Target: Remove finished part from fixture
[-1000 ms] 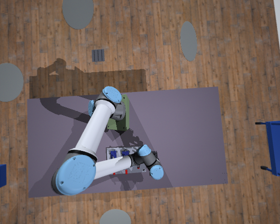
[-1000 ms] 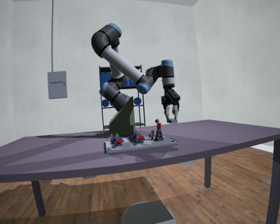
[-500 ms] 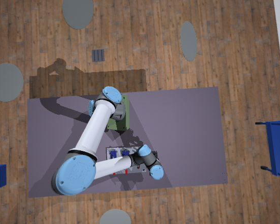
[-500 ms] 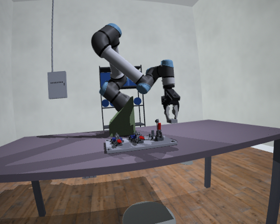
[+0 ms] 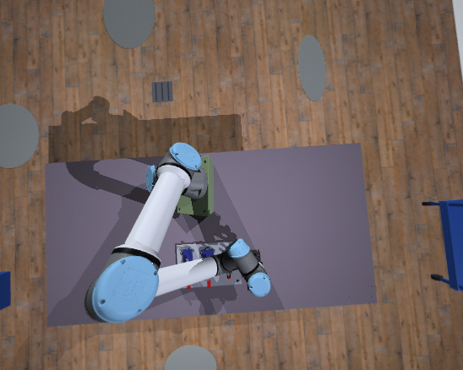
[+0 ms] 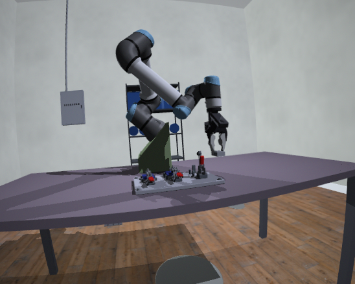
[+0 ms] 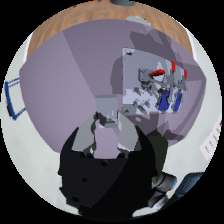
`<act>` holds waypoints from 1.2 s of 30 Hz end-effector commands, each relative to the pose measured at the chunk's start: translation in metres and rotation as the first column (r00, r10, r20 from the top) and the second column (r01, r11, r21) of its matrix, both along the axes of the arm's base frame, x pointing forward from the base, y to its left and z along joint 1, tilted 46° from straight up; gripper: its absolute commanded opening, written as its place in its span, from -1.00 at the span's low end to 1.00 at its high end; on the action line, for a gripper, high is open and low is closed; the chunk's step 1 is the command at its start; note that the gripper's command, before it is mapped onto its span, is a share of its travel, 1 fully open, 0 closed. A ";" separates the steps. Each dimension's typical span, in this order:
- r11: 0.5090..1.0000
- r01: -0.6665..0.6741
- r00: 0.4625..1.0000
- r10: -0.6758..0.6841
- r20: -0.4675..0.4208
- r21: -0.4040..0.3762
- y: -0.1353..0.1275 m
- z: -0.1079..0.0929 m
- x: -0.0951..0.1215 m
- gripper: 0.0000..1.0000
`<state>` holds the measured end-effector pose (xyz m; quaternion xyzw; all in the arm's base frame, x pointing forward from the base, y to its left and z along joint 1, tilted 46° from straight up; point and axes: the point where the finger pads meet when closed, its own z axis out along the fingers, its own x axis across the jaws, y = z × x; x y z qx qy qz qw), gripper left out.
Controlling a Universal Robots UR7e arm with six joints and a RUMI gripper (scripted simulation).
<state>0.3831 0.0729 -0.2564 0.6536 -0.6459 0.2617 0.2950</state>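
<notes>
My gripper (image 6: 217, 150) hangs above the right end of the grey fixture plate (image 6: 179, 182) and is shut on the finished part (image 6: 219, 153), a small grey block held between the fingertips well above the table. In the wrist view the grey part (image 7: 106, 114) sits between the dark fingers, over the purple table to the left of the fixture (image 7: 152, 88). Two blue blanks (image 5: 187, 254) (image 5: 207, 253) sit clamped on the left half of the fixture; they also show in the wrist view (image 7: 168, 100). A red-handled clamp (image 6: 201, 159) stands upright at the fixture's emptied right station.
The arm's green base wedge (image 6: 155, 150) stands behind the fixture. The purple table (image 5: 289, 220) stretches wide to the right of the fixture. A blue cart (image 5: 460, 242) stands off the table's right edge, and a shelf rack (image 6: 179, 136) is behind the arm.
</notes>
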 end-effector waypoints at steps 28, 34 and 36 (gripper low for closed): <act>1.000 -0.001 1.000 0.001 0.001 0.001 -0.031 -0.030 -0.001 -1.00; 1.000 -0.001 1.000 0.001 0.001 0.001 -0.039 -0.037 -0.002 -1.00; 1.000 -0.001 1.000 0.001 0.001 0.001 -0.042 -0.040 -0.002 -1.00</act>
